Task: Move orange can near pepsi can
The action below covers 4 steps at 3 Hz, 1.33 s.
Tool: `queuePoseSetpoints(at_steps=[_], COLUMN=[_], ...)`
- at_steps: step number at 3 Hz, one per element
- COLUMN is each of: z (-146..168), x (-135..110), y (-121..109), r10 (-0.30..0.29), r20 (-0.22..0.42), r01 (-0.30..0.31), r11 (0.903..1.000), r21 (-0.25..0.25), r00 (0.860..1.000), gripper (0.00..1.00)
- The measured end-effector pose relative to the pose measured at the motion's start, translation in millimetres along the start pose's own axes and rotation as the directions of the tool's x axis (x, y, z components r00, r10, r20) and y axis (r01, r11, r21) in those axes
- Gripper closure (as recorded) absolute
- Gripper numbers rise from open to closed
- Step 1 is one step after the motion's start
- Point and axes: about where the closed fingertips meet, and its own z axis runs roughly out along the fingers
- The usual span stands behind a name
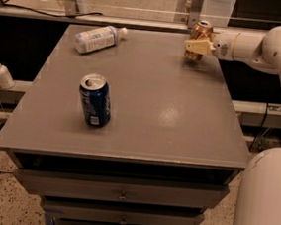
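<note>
Reaching in from the right, the white jointed robot arm (266,46) stretches level over the far right corner of the flat grey metal-look table (175,118). Its gripper (195,45), with tan plastic fingers (193,43), is closed around the orange can (203,28), a slim copper-toned metal drink can with a silver top. Fingers cross the can's middle, top rim showing above them. The can is upright, right at the back right corner; can't tell if its base touches the tabletop or sits just off it.

The pepsi can (95,100), a dark blue metal drink can with a silver top and small white label marks, stands upright on the left half of the table, nearer the front edge. It's well apart from the orange can, diagonally across the surface.

A clear plastic bottle with a white cap and pale label (97,36) lies on its side at the far left corner, cap pointing right. A white pump dispenser bottle (0,73) stands on a ledge off the table's left side. Grey drawers (122,195) sit under the tabletop. The rounded white robot body (264,206) fills the lower right corner.
</note>
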Motion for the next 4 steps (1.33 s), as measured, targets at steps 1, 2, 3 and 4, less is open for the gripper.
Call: queuePoseSetpoints(at_steps=[1,2,3,4], z=[-22.0,-44.2,-67.7,-78.0], x=[-20.2,-30.2,-31.7,-18.3], y=[24.2,58.1,95.8,149.3], r10=[-0.005,-0.018,-0.051,-0.038], r20=[0.051,0.05,0.02,-0.024], r01=[0.009,0.026,0.054,0.029], r11=[0.997,0.9866,0.9735,0.955], r21=[-0.077,-0.161,-0.222,-0.295], r00=[0.999,0.999,0.998,0.999], gripper=[1.0,1.0,1.0,1.0])
